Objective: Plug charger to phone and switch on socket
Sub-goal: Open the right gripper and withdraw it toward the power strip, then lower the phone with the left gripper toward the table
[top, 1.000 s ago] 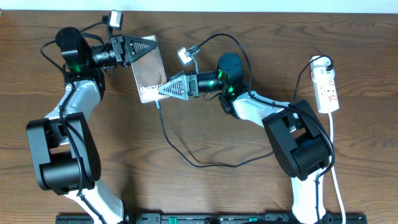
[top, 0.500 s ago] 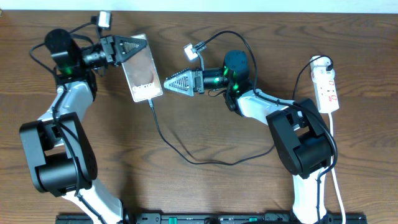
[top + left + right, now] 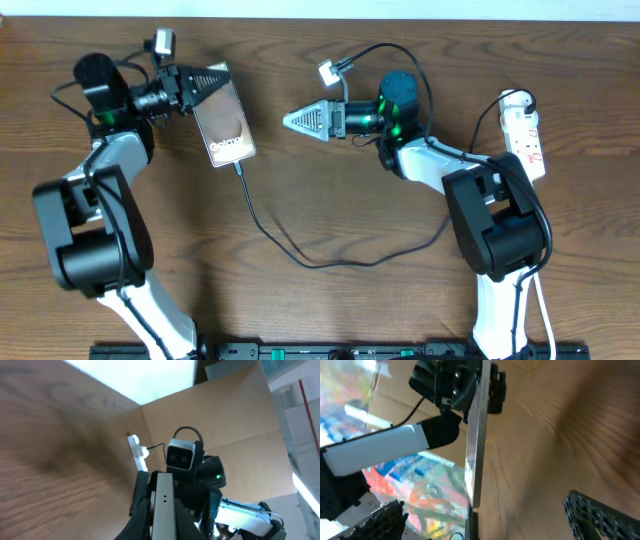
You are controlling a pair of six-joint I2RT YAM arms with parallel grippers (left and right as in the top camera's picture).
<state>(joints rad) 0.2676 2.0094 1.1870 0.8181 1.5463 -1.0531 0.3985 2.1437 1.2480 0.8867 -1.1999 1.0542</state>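
The phone (image 3: 227, 122), a bronze slab with white "Galaxy" lettering, is held tilted above the table by its top edge in my left gripper (image 3: 212, 80), which is shut on it. In the left wrist view the phone's edge (image 3: 162, 507) sits between the jaws. The charger cable (image 3: 300, 255) has its plug (image 3: 240, 167) in the phone's lower end and loops across the table. My right gripper (image 3: 291, 119) is open and empty, to the right of the phone and apart from it. The right wrist view shows the phone edge-on (image 3: 475, 435). The white socket (image 3: 525, 135) lies at the far right.
The socket's white cord (image 3: 538, 250) runs down the right edge of the table. A cardboard wall (image 3: 215, 425) stands at the right side of the table. The socket also shows small in the left wrist view (image 3: 136, 452).
My right gripper has drawn back to the right, away from the phone's lower end. My left gripper has carried the phone a little down and to the left, with the plug still in it.
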